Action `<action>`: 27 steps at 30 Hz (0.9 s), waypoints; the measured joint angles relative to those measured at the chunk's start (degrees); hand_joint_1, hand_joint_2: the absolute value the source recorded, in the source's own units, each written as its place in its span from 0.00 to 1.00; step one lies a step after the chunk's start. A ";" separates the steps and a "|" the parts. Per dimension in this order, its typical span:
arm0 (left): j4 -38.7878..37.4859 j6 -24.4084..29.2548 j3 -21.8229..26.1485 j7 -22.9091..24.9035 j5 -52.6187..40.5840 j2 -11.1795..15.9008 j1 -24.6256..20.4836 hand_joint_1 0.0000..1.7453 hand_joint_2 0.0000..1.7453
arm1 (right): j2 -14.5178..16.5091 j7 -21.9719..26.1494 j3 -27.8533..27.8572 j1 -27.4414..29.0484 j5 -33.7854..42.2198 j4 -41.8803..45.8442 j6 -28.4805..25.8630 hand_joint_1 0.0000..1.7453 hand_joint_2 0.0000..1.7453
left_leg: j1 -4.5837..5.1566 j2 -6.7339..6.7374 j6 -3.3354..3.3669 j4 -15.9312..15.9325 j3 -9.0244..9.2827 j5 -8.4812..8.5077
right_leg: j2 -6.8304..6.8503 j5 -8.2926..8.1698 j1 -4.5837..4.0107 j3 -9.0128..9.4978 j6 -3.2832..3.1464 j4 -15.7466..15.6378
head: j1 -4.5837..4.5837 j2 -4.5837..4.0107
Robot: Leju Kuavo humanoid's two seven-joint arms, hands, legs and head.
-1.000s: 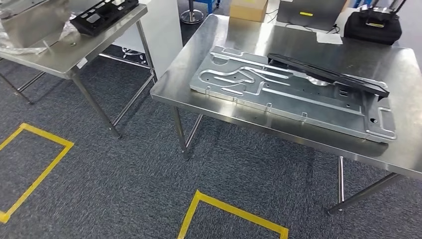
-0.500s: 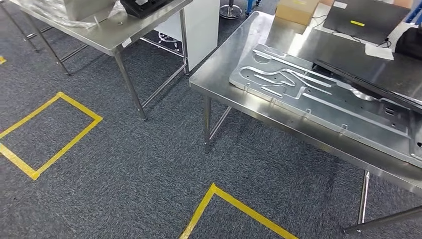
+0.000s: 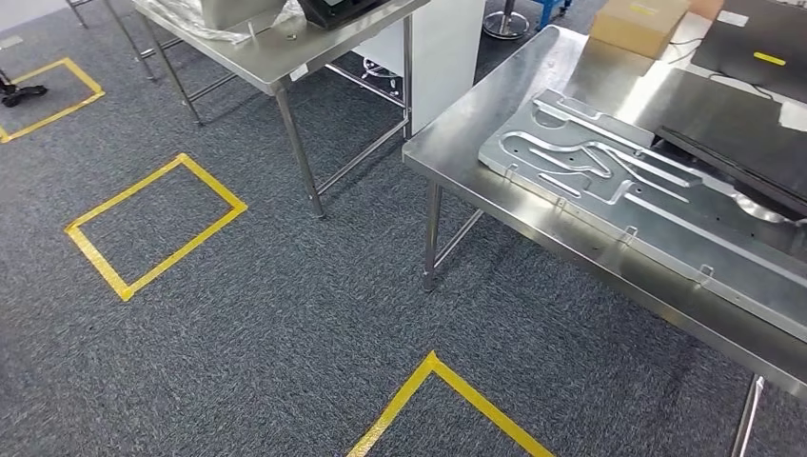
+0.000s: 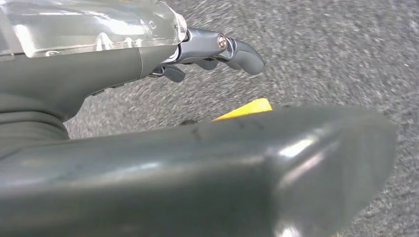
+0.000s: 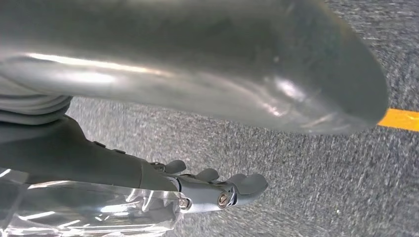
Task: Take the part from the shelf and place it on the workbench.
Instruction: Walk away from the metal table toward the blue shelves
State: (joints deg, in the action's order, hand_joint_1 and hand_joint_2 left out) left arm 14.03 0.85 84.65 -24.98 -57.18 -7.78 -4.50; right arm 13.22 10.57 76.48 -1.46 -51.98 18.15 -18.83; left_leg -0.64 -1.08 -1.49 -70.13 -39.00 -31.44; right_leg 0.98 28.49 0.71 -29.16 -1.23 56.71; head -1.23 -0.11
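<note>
A long black part (image 3: 735, 173) lies across a large silver stamped plate (image 3: 609, 186) on the steel workbench (image 3: 495, 109) at the right of the head view. Another black part (image 3: 335, 9) sits on a second steel table (image 3: 271, 55) at the top left, next to something wrapped in clear plastic. My left hand (image 4: 163, 163) hangs over the grey carpet, its fingers (image 4: 242, 52) held apart from the thick thumb, holding nothing. My right hand (image 5: 197, 64) hangs the same way above the carpet, its fingers (image 5: 232, 190) spread away from the thumb and empty.
Yellow tape marks a square (image 3: 152, 224) on the carpet at the left and a corner (image 3: 447, 390) near the bottom. A white cabinet (image 3: 442, 48) stands between the two tables. A cardboard box (image 3: 638, 21) and a dark laptop (image 3: 761, 43) rest at the workbench's far side.
The whole head picture has slid to the right: the camera has turned left. The workbench now sits at the right edge and more carpet with tape squares shows at the left.
</note>
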 joint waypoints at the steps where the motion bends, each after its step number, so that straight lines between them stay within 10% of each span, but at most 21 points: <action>1: 0.00 0.27 -0.08 0.32 -0.35 -0.02 0.03 0.00 0.00 | -0.14 -0.35 0.10 -0.01 -0.04 -0.24 -0.02 0.00 0.00 | -0.05 0.33 -0.13 -2.70 -1.04 -0.92 | 0.84 0.04 -0.11 -0.07 -0.03 0.07 | 0.01 0.00; 3: 0.00 1.00 -0.38 1.01 -1.14 -0.10 0.21 0.00 0.00 | -0.49 -0.80 0.26 -0.16 -0.10 -0.69 0.13 0.00 0.00 | -0.07 0.78 -0.15 -2.09 -0.11 0.23 | 2.38 0.17 -0.24 -0.09 -0.03 0.22 | 0.01 -0.01; 7: -0.01 2.43 -1.24 0.96 -2.38 -0.45 0.05 0.00 0.00 | -1.25 -0.12 0.48 -0.45 0.19 -1.34 1.39 0.00 0.00 | 0.57 4.51 1.17 11.18 7.35 4.53 | 4.72 0.65 -0.70 0.26 0.74 0.49 | 0.07 0.00; 10: 0.00 3.24 -1.88 0.50 -3.13 -0.75 0.11 0.00 0.00 | -1.97 0.42 0.84 -0.96 0.32 -1.66 2.28 0.00 0.00 | 0.91 3.77 2.18 12.45 7.44 4.66 | 6.23 0.85 -0.88 0.60 1.62 0.42 | 0.14 0.00; 13: 0.00 3.61 -2.35 0.34 -3.40 -1.05 0.23 0.00 0.00 | -2.52 0.56 1.09 -1.25 0.37 -1.85 2.50 0.00 0.00 | 0.46 2.18 3.19 13.32 7.69 5.44 | 3.26 3.02 -0.51 -0.09 2.57 2.97 | 0.30 0.00; 17: 0.00 3.68 -2.64 -0.24 -3.79 -1.39 0.08 0.00 0.00 | -2.94 0.26 1.22 -0.99 0.35 -2.22 2.67 0.00 0.00 | 0.35 -0.15 3.68 13.43 7.27 5.91 | -0.85 9.61 -0.05 -7.01 3.10 16.99 | 0.58 0.00; 19: 0.00 3.68 -2.96 -0.89 -4.08 -1.60 0.11 0.00 0.00 | -3.23 -0.80 1.24 -0.93 -0.01 -2.40 3.02 0.00 0.00 | 0.28 -1.67 3.51 13.30 7.34 5.91 | -1.02 7.20 0.20 -6.92 3.25 15.90 | 0.58 -0.01; 22: 0.00 3.73 -3.59 -1.52 -4.21 -1.90 -0.07 0.00 0.00 | -3.61 -2.74 1.23 -0.72 -0.81 -2.65 3.59 0.00 0.00 | 0.24 -3.93 2.73 12.59 7.25 5.66 | -3.78 0.95 0.82 -2.10 3.27 4.37 | 0.58 0.00; 24: 0.00 4.05 -3.82 -1.49 -4.37 -2.00 -0.17 0.00 0.00 | -3.68 -4.03 1.22 -0.58 -1.38 -2.82 3.72 0.00 0.00 | 0.33 -5.06 1.95 12.22 6.78 5.59 | -5.11 0.33 0.82 -1.04 2.80 1.54 | 0.58 -0.01; 27: 0.00 4.87 -3.99 -0.97 -4.71 -2.15 0.15 0.00 0.00 | -3.69 -5.04 1.22 -0.63 -1.90 -2.94 3.82 0.00 0.00 | 0.11 -4.86 0.96 11.48 6.07 5.18 | -3.37 0.12 0.70 -0.97 1.45 1.33 | 0.52 0.00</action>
State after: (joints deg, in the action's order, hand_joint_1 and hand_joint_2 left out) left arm 14.03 5.72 80.65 -25.95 -61.89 -9.92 -4.35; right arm 9.53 5.53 77.71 -2.09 -53.88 15.21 -15.01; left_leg -0.53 -5.95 -0.53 -58.65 -32.92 -26.27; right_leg -2.39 28.60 1.40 -30.13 0.22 58.03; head -0.71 -0.11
